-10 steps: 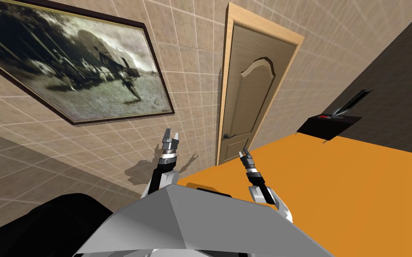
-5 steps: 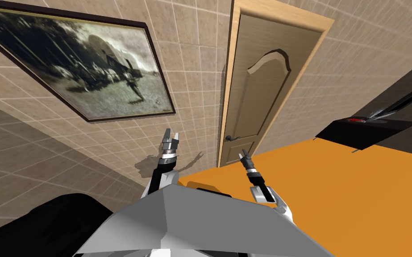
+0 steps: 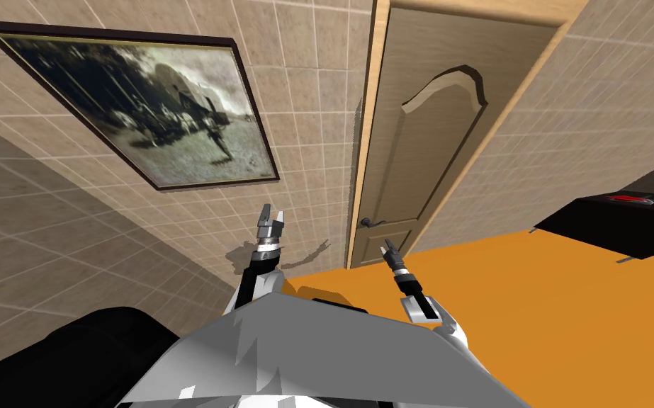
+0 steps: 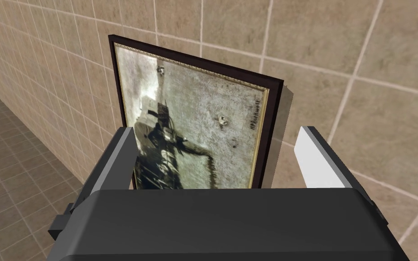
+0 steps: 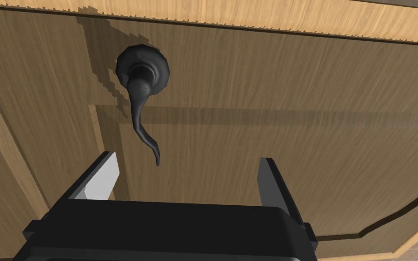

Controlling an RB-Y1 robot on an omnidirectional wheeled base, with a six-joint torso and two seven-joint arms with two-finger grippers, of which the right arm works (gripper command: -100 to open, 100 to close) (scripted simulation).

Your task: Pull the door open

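Observation:
A brown panelled door (image 3: 424, 149) in a lighter wooden frame stands shut in the tiled wall ahead. Its dark lever handle (image 3: 369, 223) sits low on the door's left side. My right gripper (image 3: 388, 247) is raised just below and to the right of that handle, open. In the right wrist view the black lever handle (image 5: 141, 97) hangs from its round rose a short way beyond the open right gripper (image 5: 183, 174), its tip near the pale finger, nothing between the fingers. My left gripper (image 3: 271, 215) is held up to the left before the wall, open (image 4: 217, 156).
A large dark-framed picture (image 3: 155, 113) hangs on the tiled wall left of the door. An orange floor (image 3: 531, 319) spreads to the right. A low black cabinet (image 3: 623, 223) with a red item on top stands at the right edge.
I have moved closer to the door: it has grown in the head view and the black cabinet has slid right. Both arms keep their pose, the right gripper now nearer the handle.

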